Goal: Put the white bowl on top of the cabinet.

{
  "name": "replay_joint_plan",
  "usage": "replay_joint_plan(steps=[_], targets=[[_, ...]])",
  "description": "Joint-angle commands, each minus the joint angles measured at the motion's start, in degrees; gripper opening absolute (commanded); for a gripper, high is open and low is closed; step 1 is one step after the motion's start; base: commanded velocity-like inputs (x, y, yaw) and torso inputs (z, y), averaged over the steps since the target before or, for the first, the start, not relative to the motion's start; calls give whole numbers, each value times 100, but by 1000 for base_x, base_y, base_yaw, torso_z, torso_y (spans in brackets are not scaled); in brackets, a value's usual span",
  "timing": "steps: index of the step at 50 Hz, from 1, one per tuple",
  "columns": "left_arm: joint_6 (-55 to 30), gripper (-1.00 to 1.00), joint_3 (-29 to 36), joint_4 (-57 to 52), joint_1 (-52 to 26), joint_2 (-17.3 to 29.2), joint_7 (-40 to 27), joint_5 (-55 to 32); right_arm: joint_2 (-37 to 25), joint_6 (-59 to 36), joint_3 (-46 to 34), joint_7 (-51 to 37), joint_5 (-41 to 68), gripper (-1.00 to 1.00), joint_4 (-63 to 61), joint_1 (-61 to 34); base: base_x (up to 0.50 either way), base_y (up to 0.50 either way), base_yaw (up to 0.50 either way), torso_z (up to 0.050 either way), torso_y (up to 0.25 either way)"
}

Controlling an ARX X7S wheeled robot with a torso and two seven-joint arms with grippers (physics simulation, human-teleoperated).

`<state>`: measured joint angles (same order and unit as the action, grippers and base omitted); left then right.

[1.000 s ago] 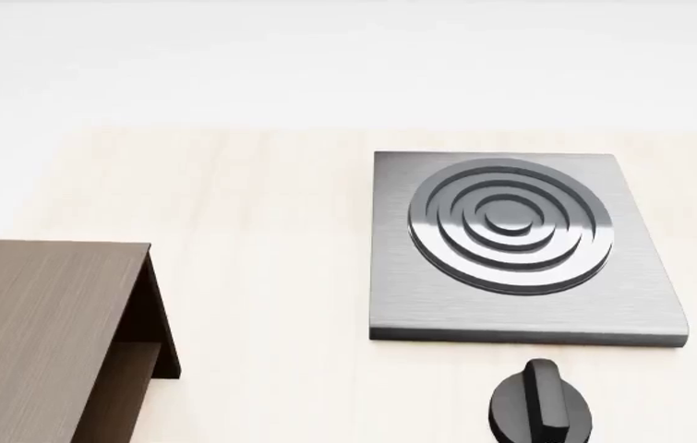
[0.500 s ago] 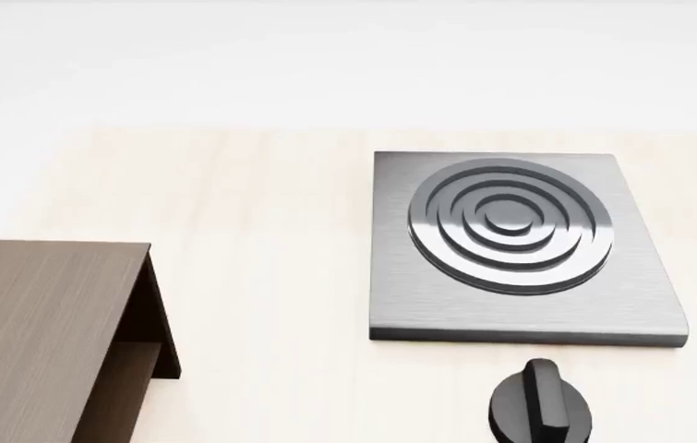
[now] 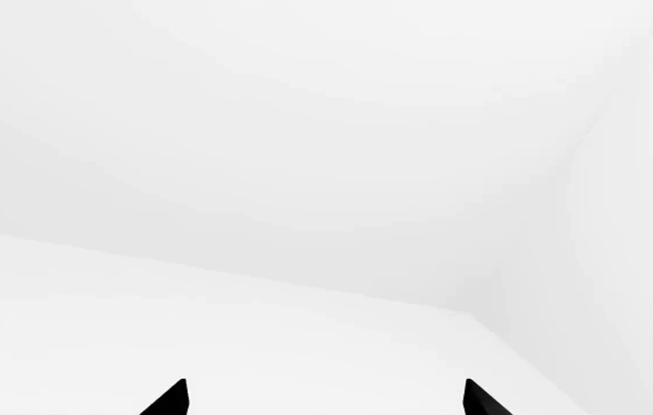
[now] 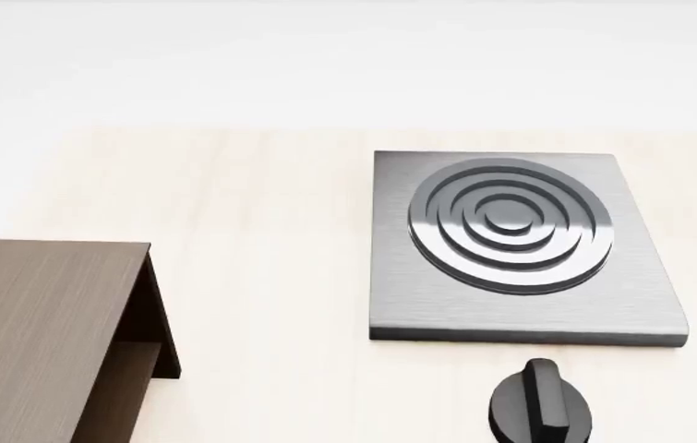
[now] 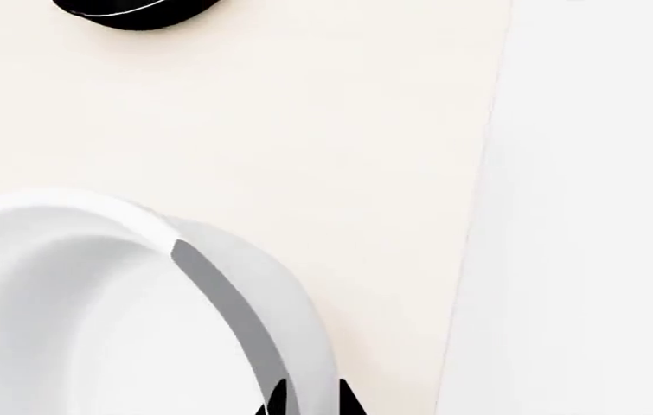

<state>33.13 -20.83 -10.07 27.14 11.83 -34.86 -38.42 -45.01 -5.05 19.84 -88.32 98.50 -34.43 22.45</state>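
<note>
From my head camera the cabinet [image 4: 46, 332] sits at about 8 o'clock, its flat top bare, its far edge and right edge sharply drawn, with an open side panel facing the middle of the table [image 4: 262, 231]. A wide strip of pale wood lies between that right edge and the grey stove plate [image 4: 521, 249] at 2 o'clock. A black knob [image 4: 542, 411] stands just below the plate at 5 o'clock.

My right gripper [image 5: 311, 399] shows only two dark fingertips straddling the wall of the white bowl [image 5: 107, 311]; they look closed on its rim. The bowl rests near the table's edge, which runs just beyond it. A black rounded object [image 5: 136, 13] lies well apart.

My left gripper [image 3: 323, 399] has its tips spread wide, holding nothing, facing blank white.
</note>
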Motion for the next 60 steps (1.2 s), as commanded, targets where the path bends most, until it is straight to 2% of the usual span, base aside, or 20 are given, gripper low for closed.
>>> replay_joint_plan(steps=[1,10,15,20,39,46,50,60], targets=[[2,100,7,2,1,6,-8,-1,-88,91,189,-10,16,-100,-241,-31,0,0,0,0,0],[-6,100,12,0,-4,16,-21,0,-64,186,259,67,91,-100,-328,-36,0,0,0,0,0],[-4,100,14,2,-4,20,-22,-3,14,274,376,393,238,-100,-437,-92,0,0,0,0,0],[2,100,14,6,0,22,-20,-12,-259,157,449,310,359,-100,-638,-88,0,0,0,0,0],[10,100,28,15,2,26,-21,-23,-684,186,580,116,545,-100,-1261,-420,0,0,0,0,1],[13,100,36,26,-5,26,-19,-27,-913,102,401,258,631,-100,-1274,-658,0,0,0,0,1],[12,100,44,36,-13,28,-15,-34,-1229,-131,209,623,681,-100,-1305,-851,0,0,0,0,0],[3,100,56,51,-27,37,-25,-23,-1609,-252,-112,616,722,-100,-1435,-1354,0,0,0,0,1]])
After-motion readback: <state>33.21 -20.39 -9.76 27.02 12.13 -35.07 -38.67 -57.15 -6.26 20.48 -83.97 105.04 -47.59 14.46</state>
